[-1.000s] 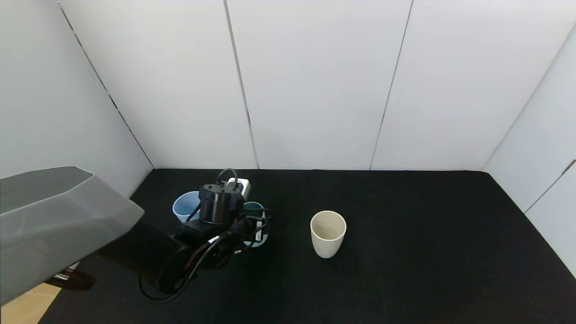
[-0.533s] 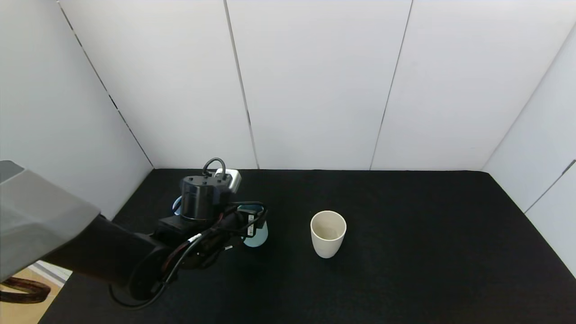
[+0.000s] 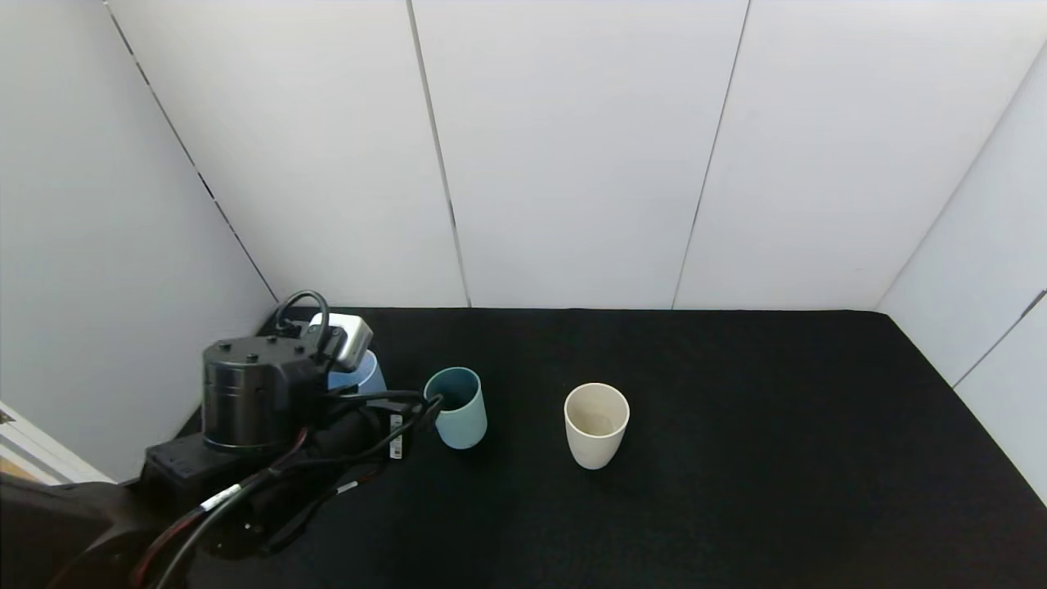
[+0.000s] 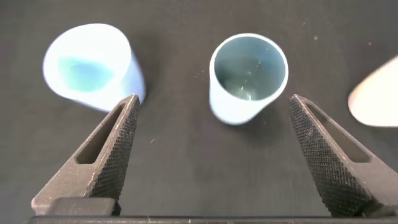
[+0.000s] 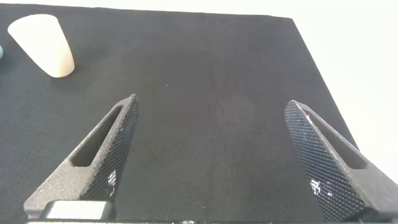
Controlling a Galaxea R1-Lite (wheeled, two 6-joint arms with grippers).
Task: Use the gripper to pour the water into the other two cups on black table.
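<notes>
My left gripper point(image 4: 213, 99) is open and empty, well above the black table point(image 3: 736, 458), a short way back from the cups. In the left wrist view the teal cup point(image 4: 247, 78) stands upright ahead between the fingers, apart from both. The periwinkle cup point(image 4: 90, 68) stands past one fingertip, and the cream cup's edge point(image 4: 376, 99) shows past the other. In the head view my left arm point(image 3: 245, 401) is at the lower left and half hides the periwinkle cup point(image 3: 366, 378). The teal cup point(image 3: 458, 406) and the cream cup point(image 3: 596, 424) stand in full view. My right gripper point(image 5: 211, 101) is open and empty over bare table.
White walls close off the table at the back and on both sides. The cream cup point(image 5: 42, 43) shows far off in the right wrist view. The table's right edge point(image 5: 317, 74) runs close beside the right gripper.
My left arm has drawn back to the left and toward me, off the teal cup. The teal cup now stands uncovered. The cups have not moved.
</notes>
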